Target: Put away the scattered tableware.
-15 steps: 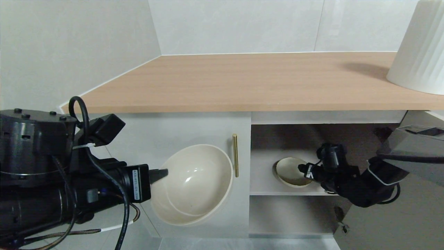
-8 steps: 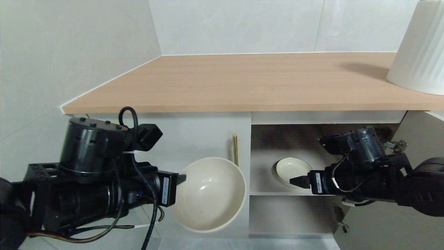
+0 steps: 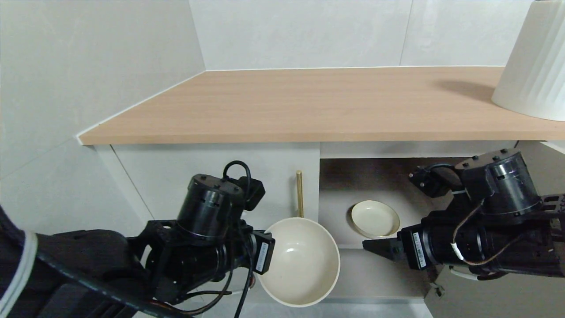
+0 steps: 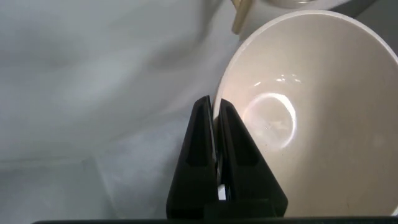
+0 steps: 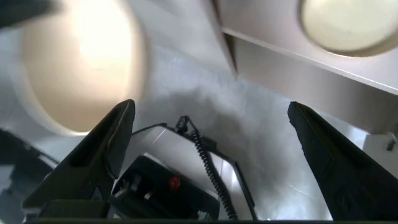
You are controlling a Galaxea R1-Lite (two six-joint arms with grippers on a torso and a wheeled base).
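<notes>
A large cream bowl [image 3: 302, 263] hangs low in front of the cabinet, just left of the open compartment. My left gripper [image 3: 268, 242] is shut on its rim. In the left wrist view, the fingers [image 4: 205, 115] pinch the bowl [image 4: 311, 124] at its edge. A small cream dish [image 3: 375, 218] lies on the shelf [image 3: 335, 229] inside the open compartment. My right gripper [image 3: 370, 246] is open and holds nothing, just in front of and below that dish. The right wrist view has the right gripper [image 5: 211, 127] spread wide, the dish [image 5: 351, 25] beyond it and the bowl [image 5: 81, 68] off to one side.
The left cabinet door is closed, with a gold handle [image 3: 299, 194] just above the bowl. A wooden countertop [image 3: 318, 104] overhangs the cabinet, with a white ribbed object [image 3: 534, 62] at its far right. The opened door [image 3: 485, 291] stands at the lower right.
My left arm has carried the bowl rightward and down toward the open compartment. My right gripper has drawn back out of the cabinet, away from the small dish, which stays on the shelf.
</notes>
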